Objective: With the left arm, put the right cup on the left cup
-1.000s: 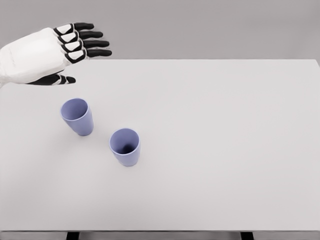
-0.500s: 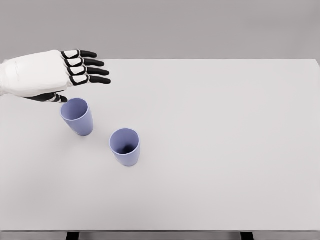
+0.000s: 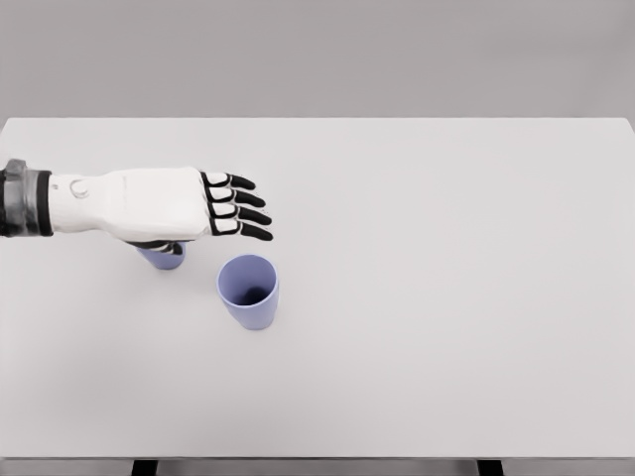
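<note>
On the wide white table (image 3: 446,297), which fills most of the head view, the white left arm comes in from the left edge and its left hand (image 3: 164,203) is stretched flat with the black-tipped fingers (image 3: 243,208) spread straight and holding nothing. Under the palm the left cup (image 3: 162,256) is mostly hidden, only its lilac bottom part showing, while the right cup (image 3: 248,291) stands upright and free just beside the fingertips, near the left cup but not touching it. No writing or brand can be read on the cups or on the hand.
</note>
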